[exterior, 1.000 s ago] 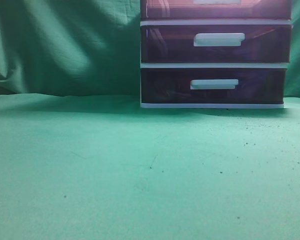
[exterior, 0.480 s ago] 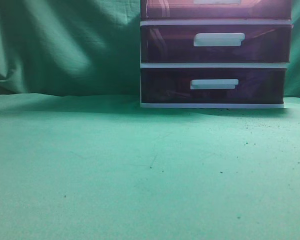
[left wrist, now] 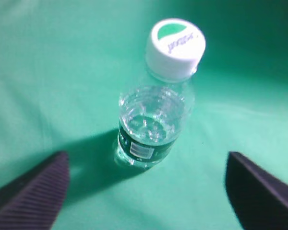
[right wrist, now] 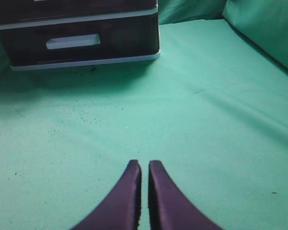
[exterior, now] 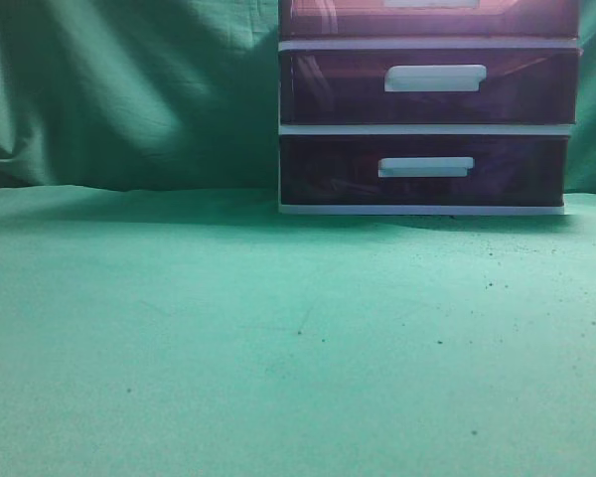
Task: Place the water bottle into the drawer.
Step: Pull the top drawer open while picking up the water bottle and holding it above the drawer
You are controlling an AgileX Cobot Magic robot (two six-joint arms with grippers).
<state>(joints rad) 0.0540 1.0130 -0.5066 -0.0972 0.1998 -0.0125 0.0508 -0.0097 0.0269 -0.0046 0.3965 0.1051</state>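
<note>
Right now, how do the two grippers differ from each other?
The left gripper has its fingers spread wide; the right gripper has its fingers nearly touching. The left gripper hangs over the standing water bottle, which sits between its fingers ungrasped; the right gripper has only bare green cloth ahead, with the drawer unit farther off. Both have dark, ribbed fingers and hold nothing.

Left gripper (left wrist: 146,189): two dark, near-black fingers (left wrist: 31,194), inner face at 8 o'clock finely ribbed, other smooth and blurred. Right gripper (right wrist: 144,168): dark purple-black fingers (right wrist: 127,201), long, curved, tapering to rounded tips, serrated inner edges.
</note>
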